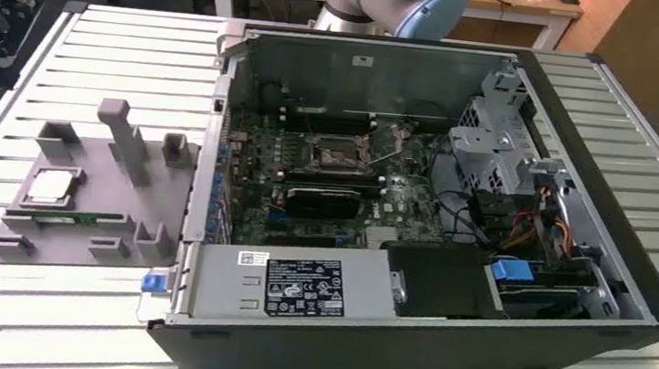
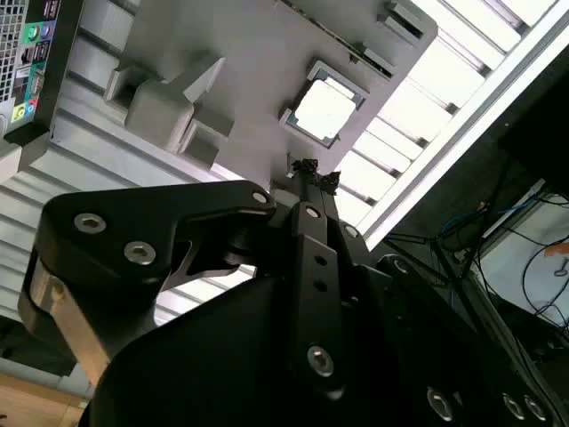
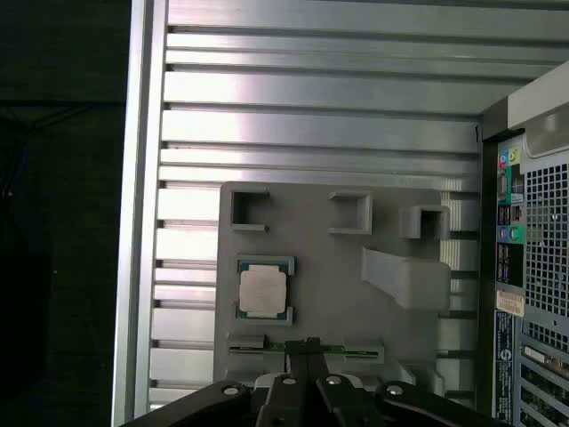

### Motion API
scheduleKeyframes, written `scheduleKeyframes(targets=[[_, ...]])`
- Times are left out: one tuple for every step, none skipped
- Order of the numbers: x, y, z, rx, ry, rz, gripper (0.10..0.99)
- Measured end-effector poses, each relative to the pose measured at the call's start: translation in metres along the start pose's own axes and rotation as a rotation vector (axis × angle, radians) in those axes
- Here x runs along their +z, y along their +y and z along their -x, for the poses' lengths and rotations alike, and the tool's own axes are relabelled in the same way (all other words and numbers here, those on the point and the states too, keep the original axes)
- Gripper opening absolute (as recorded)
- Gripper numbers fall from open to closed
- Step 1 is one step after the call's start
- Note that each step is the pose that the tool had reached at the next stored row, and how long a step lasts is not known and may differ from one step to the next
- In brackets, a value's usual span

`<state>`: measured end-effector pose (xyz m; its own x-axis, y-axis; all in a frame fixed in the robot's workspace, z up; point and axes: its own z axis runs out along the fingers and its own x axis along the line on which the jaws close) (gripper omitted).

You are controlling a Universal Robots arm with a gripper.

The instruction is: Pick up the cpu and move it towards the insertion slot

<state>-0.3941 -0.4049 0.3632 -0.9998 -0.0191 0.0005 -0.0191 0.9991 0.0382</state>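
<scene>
cpu point(image 3: 263, 291) sits flat in its pocket on the grey tray point(image 3: 338, 267), probably to keep it located; tray's on the counter point(image 1: 112, 42) near the edge at the exterior view's left. tool point(image 3: 307, 345) hangs above the tray, tips pressed together, empty, clear of the cpu. Exterior view adds the insertion slot point(image 1: 339, 156) inside the open case point(image 1: 410, 349); both wrist views give the tool-to-cpu offset.
</scene>
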Motion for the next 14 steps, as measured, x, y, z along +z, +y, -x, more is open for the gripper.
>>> scheduleKeyframes(targets=[[0.0000, 0.0000, 0.0000, 0.000, 0.0000, 0.000, 0.102], [0.0000, 0.0000, 0.0000, 0.000, 0.0000, 0.000, 0.102], [0.0000, 0.0000, 0.0000, 0.000, 0.0000, 0.000, 0.102], [0.0000, 0.0000, 0.0000, 0.000, 0.0000, 0.000, 0.102], [0.0000, 0.0000, 0.0000, 0.000, 0.0000, 0.000, 0.102], [0.0000, 0.0000, 0.0000, 0.000, 0.0000, 0.000, 0.102], [0.0000, 0.0000, 0.0000, 0.000, 0.0000, 0.000, 0.102], [0.0000, 0.0000, 0.0000, 0.000, 0.0000, 0.000, 0.102], [0.0000, 0.0000, 0.0000, 0.000, 0.0000, 0.000, 0.102], [0.0000, 0.0000, 0.0000, 0.000, 0.0000, 0.000, 0.102], [0.0003, 0.0000, 0.0000, 0.000, 0.0000, 0.000, 0.102], [0.0010, 0.0000, 0.0000, 0.000, -0.0004, 0.000, 0.102], [0.0019, -0.0001, 0.0000, 0.000, -0.0007, 0.000, 0.102], [0.0028, -0.0001, 0.0000, 0.000, -0.0013, 0.000, 0.102]])
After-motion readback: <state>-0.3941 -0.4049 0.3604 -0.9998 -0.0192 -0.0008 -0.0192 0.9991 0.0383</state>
